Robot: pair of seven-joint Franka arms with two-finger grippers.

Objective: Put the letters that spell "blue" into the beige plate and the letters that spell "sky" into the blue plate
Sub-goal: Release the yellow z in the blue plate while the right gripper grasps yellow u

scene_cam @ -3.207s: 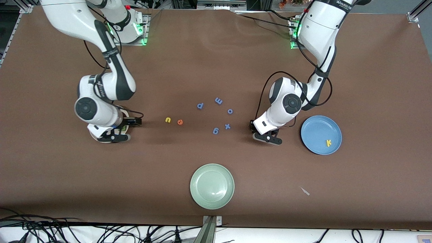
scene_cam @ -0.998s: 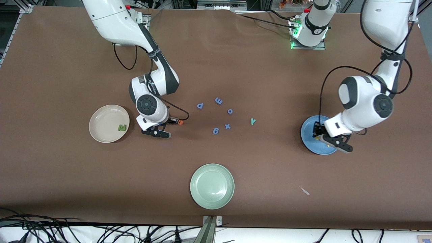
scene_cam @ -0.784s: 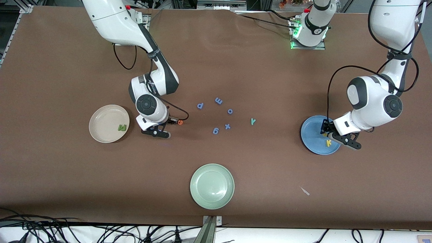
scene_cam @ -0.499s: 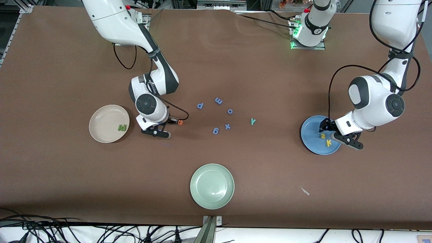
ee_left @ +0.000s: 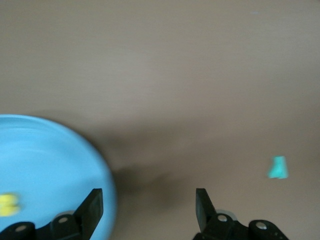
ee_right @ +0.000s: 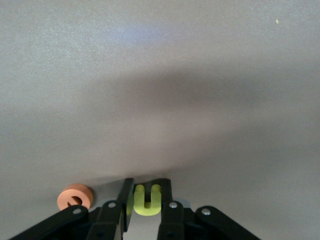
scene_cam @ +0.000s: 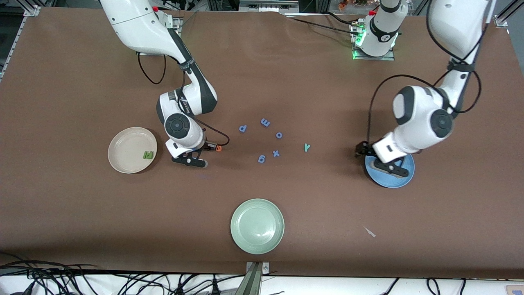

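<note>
No readable text, labels or numbers anywhere except the foam letters and the print on the arms.

Round cream-beige plate (scene_cam: 132,150) toward right arm's end of table; green foam "b" (scene_cam: 150,155) and green bar-like "l" (scene_cam: 145,155) in it, side by side. Tiny orange foam "e" (scene_cam: 219,148) on table between that plate and cluster of five small blue foam letters (scene_cam: 262,139). Yellow foam "u" (ee_right: 146,199) just beside "e". Teal foam "y" (scene_cam: 306,147) between cluster and round mid-blue plate (scene_cam: 403,177). Small yellow piece (ee_left: 8,204) in blue plate, probably letter. Round pale green plate (scene_cam: 257,226) nearest front camera.
</note>
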